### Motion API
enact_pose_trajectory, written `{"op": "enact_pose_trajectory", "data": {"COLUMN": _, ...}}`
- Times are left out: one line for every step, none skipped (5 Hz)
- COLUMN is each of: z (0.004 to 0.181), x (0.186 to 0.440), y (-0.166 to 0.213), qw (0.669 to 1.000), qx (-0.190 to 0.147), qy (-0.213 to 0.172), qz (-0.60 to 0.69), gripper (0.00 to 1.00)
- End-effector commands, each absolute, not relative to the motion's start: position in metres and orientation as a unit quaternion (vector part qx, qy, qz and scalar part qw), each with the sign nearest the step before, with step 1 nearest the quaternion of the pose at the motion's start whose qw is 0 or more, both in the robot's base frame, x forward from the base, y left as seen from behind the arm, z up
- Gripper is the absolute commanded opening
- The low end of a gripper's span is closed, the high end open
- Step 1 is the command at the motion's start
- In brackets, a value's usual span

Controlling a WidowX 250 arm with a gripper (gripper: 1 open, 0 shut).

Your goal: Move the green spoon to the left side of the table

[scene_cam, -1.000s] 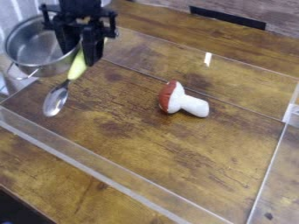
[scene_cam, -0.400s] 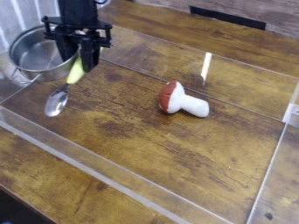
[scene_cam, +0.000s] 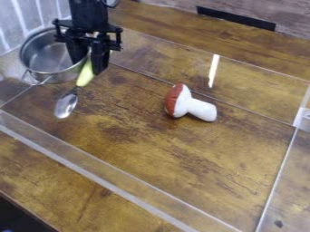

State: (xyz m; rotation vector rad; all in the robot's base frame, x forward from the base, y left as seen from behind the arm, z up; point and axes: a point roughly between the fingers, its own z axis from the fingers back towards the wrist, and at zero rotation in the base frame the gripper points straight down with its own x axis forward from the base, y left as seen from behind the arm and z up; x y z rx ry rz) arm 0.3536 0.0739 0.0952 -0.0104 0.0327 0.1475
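From here I see my gripper [scene_cam: 91, 50] up at eleven o'clock, its fingers squeezed shut on the green spoon [scene_cam: 79, 86]. The spoon tips down toward the table [scene_cam: 158, 159], right beside the silver pot [scene_cam: 46, 60] at ten o'clock. The red and white mushroom toy [scene_cam: 189, 103] lies near the middle.

The wood below the claw [scene_cam: 92, 56] is lit evenly and softly. To the right of the claw, a bright white glare is seen. Fine details are blurred by the low resolution.
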Motion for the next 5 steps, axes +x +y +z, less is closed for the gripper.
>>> {"op": "enact_pose_trajectory", "data": {"z": 0.121, "x": 0.369, "y": 0.083, "qw": 0.994, "qx": 0.002, "qy": -0.020, "qz": 0.107, "gripper": 0.00}}
{"op": "enact_pose_trajectory", "data": {"z": 0.123, "x": 0.376, "y": 0.081, "qw": 0.991, "qx": 0.003, "qy": -0.016, "qz": 0.132, "gripper": 0.00}}
{"op": "enact_pose_trajectory", "data": {"z": 0.114, "x": 0.379, "y": 0.077, "qw": 0.992, "qx": 0.002, "qy": -0.014, "qz": 0.124, "gripper": 0.00}}
{"op": "enact_pose_trajectory", "data": {"z": 0.106, "x": 0.382, "y": 0.071, "qw": 0.993, "qx": 0.000, "qy": -0.012, "qz": 0.116, "gripper": 0.00}}
{"op": "enact_pose_trajectory", "data": {"z": 0.105, "x": 0.395, "y": 0.073, "qw": 0.990, "qx": -0.002, "qy": -0.011, "qz": 0.137, "gripper": 0.00}}
